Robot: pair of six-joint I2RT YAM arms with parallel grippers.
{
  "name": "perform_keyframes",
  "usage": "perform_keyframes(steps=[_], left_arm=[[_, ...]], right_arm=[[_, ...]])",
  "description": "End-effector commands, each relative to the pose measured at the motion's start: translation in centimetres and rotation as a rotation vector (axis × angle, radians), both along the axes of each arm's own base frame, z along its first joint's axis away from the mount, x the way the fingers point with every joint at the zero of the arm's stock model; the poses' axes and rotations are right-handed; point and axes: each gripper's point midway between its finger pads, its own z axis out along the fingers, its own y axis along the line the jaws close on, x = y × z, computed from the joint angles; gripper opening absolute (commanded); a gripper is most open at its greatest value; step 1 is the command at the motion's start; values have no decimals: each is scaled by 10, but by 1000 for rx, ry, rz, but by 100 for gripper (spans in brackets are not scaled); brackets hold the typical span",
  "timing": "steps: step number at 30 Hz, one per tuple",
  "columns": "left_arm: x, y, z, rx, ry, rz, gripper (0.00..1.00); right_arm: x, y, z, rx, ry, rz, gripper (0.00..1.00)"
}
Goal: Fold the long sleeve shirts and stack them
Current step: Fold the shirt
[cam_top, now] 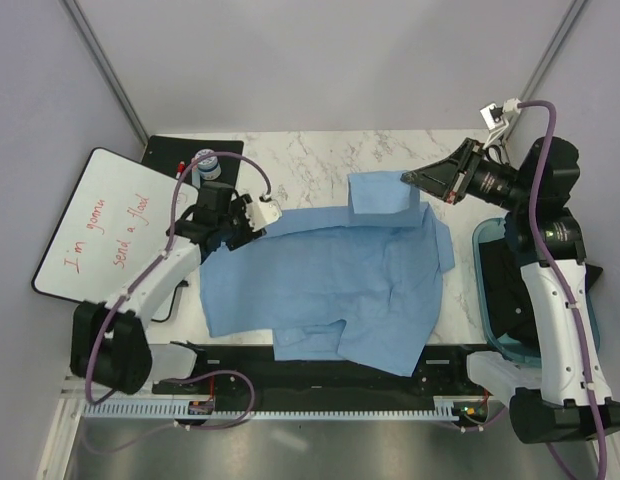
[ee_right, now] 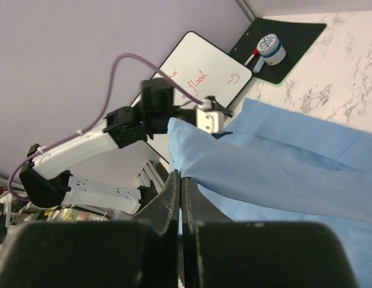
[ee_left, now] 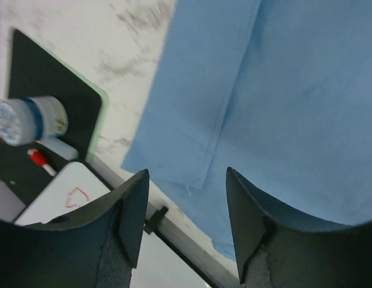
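Light-blue shirt (cam_top: pixel 330 280) on white marble table (cam_top: pixel 310 155), lilac walls (cam_top: pixel 290 60)

A white marble-veined worktop (cam_top: pixel 310 155) carries one light-blue long-sleeved shirt of thin cloth (cam_top: pixel 320 280), spread wide across its middle, its near hem reaching over a black strip (cam_top: pixel 240 358) along the front edge. In the far left corner lies a flat black mat (cam_top: pixel 165 152), with a small white blue-capped bottle (cam_top: pixel 206 163) and a red-capped marker (cam_top: pixel 180 167) on it. A white board with red handwriting (cam_top: pixel 100 220) sits just beside the mat.
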Motion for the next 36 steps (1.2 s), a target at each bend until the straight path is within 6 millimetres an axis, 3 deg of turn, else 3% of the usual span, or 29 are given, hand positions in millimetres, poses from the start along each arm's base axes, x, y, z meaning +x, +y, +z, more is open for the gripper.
perform_keyframes(steps=[1,4,12,18,22,29,32,36], left_arm=[[21,41,-67,192,103,-40,56],[38,53,-81,253,112,-56,56],[54,68,-116,380,146,-99,60],[72,75,-119,422,98,-73,57],[73,77,-116,445,86,-88,54],[75,79,-105,448,68,-91,33],[75,80,-99,442,70,-92,17],[67,79,-92,438,79,-105,5]], right_arm=[[21,-6,8,-24,-42,-60,0],[31,-9,14,-28,-51,-83,0],[44,-11,12,-30,-36,-97,0],[43,-12,14,-29,-39,-94,0],[43,-11,14,-28,-36,-91,0],[42,-11,13,-26,-35,-85,0],[39,-11,13,-22,-29,-82,0],[27,-10,20,-7,-33,-74,0]])
